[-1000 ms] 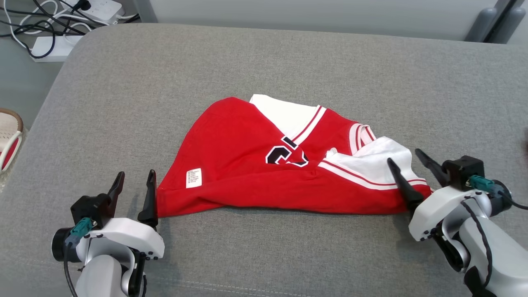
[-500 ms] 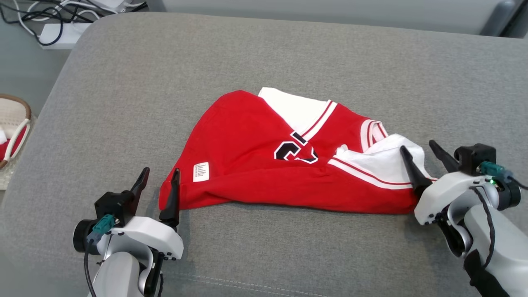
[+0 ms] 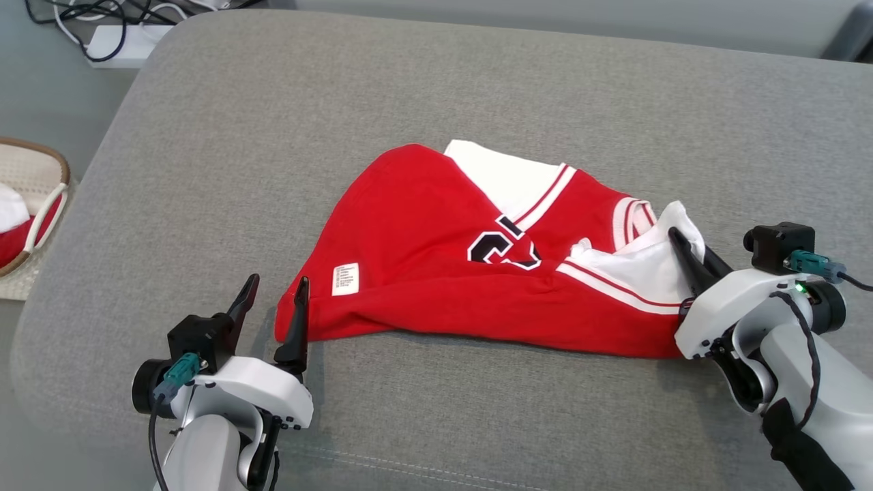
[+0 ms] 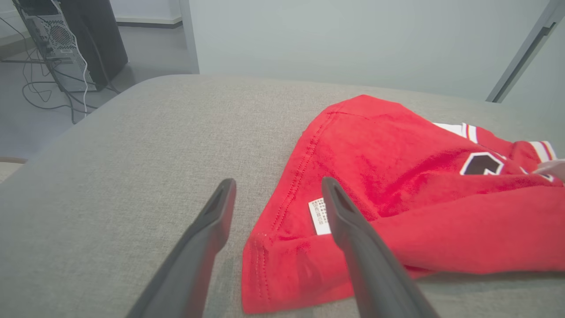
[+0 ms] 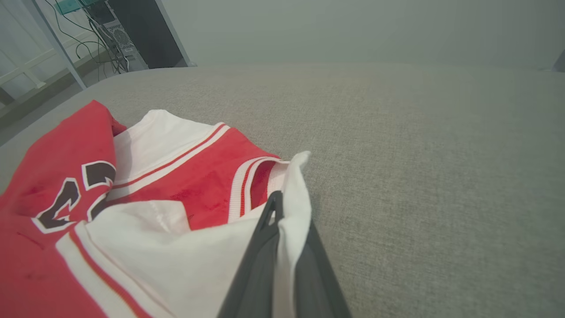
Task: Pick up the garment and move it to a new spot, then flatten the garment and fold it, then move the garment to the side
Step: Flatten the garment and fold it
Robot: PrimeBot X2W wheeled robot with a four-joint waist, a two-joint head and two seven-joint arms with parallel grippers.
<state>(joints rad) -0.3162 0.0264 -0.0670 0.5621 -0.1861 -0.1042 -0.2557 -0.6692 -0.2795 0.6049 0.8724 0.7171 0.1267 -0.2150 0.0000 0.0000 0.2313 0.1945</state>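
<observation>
A red and white garment (image 3: 423, 266) with a black number lies crumpled on the grey cushion (image 3: 477, 82). My left gripper (image 3: 278, 283) is open at its lower left hem corner, beside the white label. In the left wrist view the garment (image 4: 397, 176) has that corner between the fingers of the left gripper (image 4: 279, 182), the right finger over the label. My right gripper (image 3: 684, 240) is shut on the white sleeve edge at the garment's right end. In the right wrist view the right gripper (image 5: 282, 201) pinches a raised white fold of the garment (image 5: 176, 176).
A woven basket (image 3: 34, 204) holding red and white cloth stands on the floor to the left. Power strips and cables (image 3: 123, 37) lie past the cushion's far left corner. A computer tower (image 4: 66, 39) stands further back. Bare cushion stretches behind and to the right of the garment.
My right gripper has shut on the white sleeve edge, which now stands up between its fingers. The head camera has shifted. The left gripper stays open at the hem corner.
</observation>
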